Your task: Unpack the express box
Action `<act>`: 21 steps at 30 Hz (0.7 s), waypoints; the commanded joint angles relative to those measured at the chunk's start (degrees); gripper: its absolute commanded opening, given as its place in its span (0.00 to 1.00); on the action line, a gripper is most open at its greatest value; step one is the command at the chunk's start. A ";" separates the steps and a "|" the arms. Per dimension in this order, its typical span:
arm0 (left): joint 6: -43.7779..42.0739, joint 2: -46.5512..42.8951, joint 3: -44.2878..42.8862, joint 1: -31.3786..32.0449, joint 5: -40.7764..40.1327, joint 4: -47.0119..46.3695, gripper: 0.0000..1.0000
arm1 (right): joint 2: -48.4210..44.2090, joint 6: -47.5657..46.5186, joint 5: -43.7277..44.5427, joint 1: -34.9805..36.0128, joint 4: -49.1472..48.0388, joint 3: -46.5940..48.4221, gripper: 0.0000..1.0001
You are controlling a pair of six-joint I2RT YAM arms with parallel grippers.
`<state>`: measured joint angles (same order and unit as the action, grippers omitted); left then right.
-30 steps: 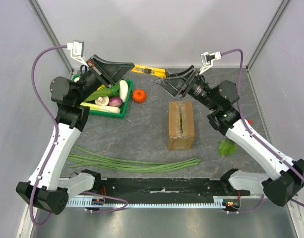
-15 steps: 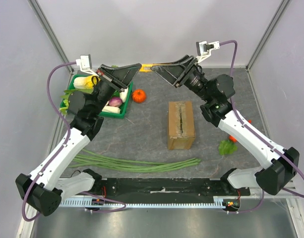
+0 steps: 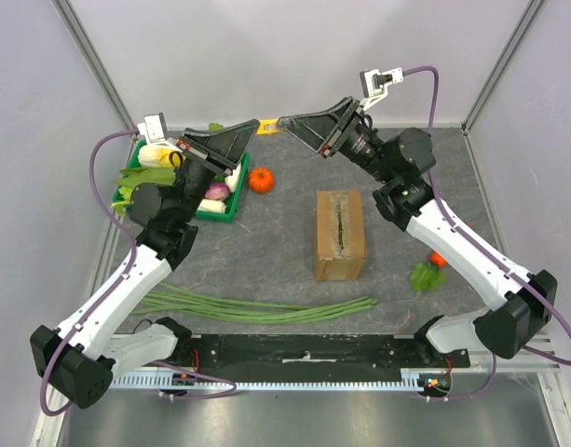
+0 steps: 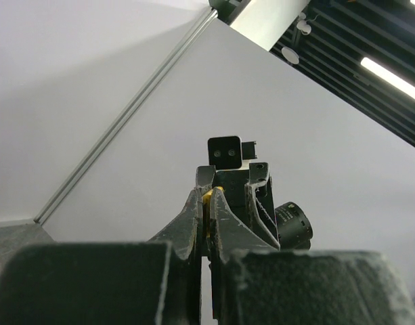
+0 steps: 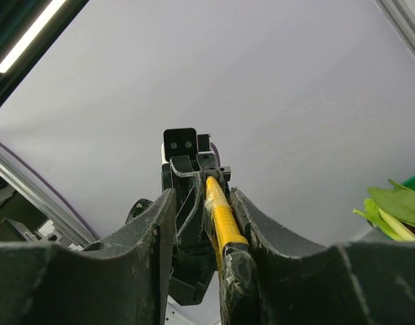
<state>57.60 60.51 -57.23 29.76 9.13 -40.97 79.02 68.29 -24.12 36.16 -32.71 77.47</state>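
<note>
**A:** Start at the left pincer [image 4: 207, 203]. What is it doing?

**B:** Its 2 fingers are pressed almost together on the end of a slim yellow bar [image 5: 219, 213] that looks like hard plastic. Only a sliver of yellow shows between them in the left wrist view.

**A:** And the right pincer [image 5: 204, 196]?

**B:** Its fingers flank the same yellow bar further along. The bar lies against 1 finger with a gap at the other, so I cannot tell whether it is clamped or merely around it.

**A:** So both are on 1 object?

**B:** Yes, they meet tip to tip, raised over the far side of the grey bench [image 3: 266, 251]. I read it as a hand-over, perhaps of a cutter for the tape, though no blade shows.

**A:** Where is the box?

**B:** The small brown corrugated cardboard express box [image 3: 340, 236] stands on the bench right of centre. Its flaps are shut and the seam faces up, well apart from both pincers.

**A:** How should the hand-over go?

**B:** Only 1 pincer should release, and only once the other pinches firmly. Both wrists should hold steady while the grip changes, because a loose bar could drop. The taker should hold the bar mid-length so an end is free. After that the bar needs a path that stays clear of the green plastic tray [image 3: 215, 215] of vegetables, and it should line up along the seam.
</note>
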 commanded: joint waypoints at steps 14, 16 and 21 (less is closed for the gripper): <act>-3.20 -1.45 1.42 1.62 -4.73 -0.60 0.02 | 0.61 -9.05 -2.16 0.31 13.45 7.43 0.22; -3.11 -1.54 1.42 1.62 -3.77 -0.07 0.02 | 0.34 -10.10 -1.63 0.23 14.07 7.61 0.17; -3.20 -2.50 1.42 1.62 -2.36 4.39 0.07 | -0.27 -12.39 -0.32 0.31 18.11 8.57 0.00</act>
<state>57.17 59.61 -55.79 31.00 5.58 -40.05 79.66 60.45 -25.36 36.16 -18.96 83.40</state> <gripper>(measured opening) 0.044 0.224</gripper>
